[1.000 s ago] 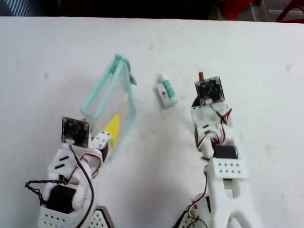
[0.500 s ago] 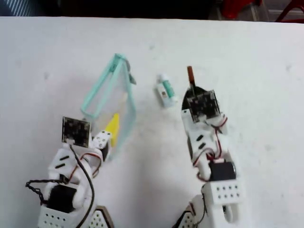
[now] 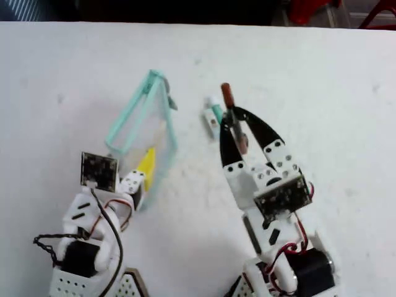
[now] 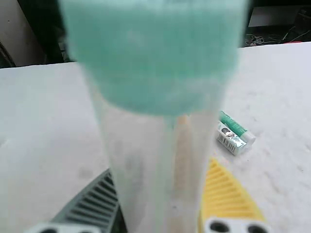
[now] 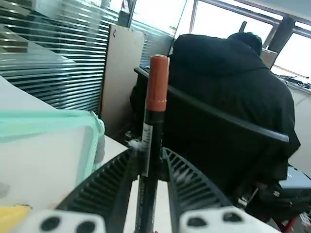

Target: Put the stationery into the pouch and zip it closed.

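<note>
Left end effector (image 3: 148, 164), one finger yellow (image 4: 228, 204) and the other grey, is clamped on the near end of a clear plastic pouch with mint-green trim (image 3: 139, 120). The pouch stands on edge on the white worktop (image 3: 322, 80), its green-edged top spread apart. Just right of the pouch, a small white-and-green tube (image 3: 214, 116) lies on the worktop; its white label carries a barcode, and the other print is too small to read. Beside the tube, the black-fingered right end effector (image 3: 234, 124) is closed tight on a black marker pen with a reddish-brown cap (image 3: 230, 108). The cap juts beyond the fingertips, and the white marks on the barrel are illegible
</note>
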`<move>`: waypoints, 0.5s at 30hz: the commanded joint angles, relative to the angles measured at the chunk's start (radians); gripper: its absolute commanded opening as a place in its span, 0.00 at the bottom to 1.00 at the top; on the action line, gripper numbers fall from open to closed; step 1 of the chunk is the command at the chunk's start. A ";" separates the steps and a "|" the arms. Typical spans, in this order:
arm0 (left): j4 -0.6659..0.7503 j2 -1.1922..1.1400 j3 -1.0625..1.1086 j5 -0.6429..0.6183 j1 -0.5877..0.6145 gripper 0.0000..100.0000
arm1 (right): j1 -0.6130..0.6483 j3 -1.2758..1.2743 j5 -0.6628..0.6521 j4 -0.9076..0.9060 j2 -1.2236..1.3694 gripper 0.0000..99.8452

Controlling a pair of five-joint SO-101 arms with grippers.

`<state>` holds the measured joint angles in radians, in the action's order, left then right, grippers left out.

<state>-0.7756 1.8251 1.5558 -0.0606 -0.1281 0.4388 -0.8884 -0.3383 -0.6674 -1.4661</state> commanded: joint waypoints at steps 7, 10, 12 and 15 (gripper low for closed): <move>0.023 -0.002 -0.012 -0.015 -0.004 0.19 | 0.041 0.222 0.146 -0.010 0.174 0.02; 0.023 -0.002 -0.012 -0.015 -0.004 0.19 | 0.042 0.242 0.158 0.007 0.174 0.02; 0.023 -0.002 -0.012 -0.015 -0.004 0.19 | 0.042 0.241 0.183 0.007 0.176 0.02; 0.023 -0.002 -0.012 -0.015 -0.004 0.19 | 0.036 0.238 0.230 0.007 0.183 0.02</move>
<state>-0.7756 1.8251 1.5558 -0.0606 -0.1281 0.4757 -0.6920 -0.1450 -0.6859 -1.2988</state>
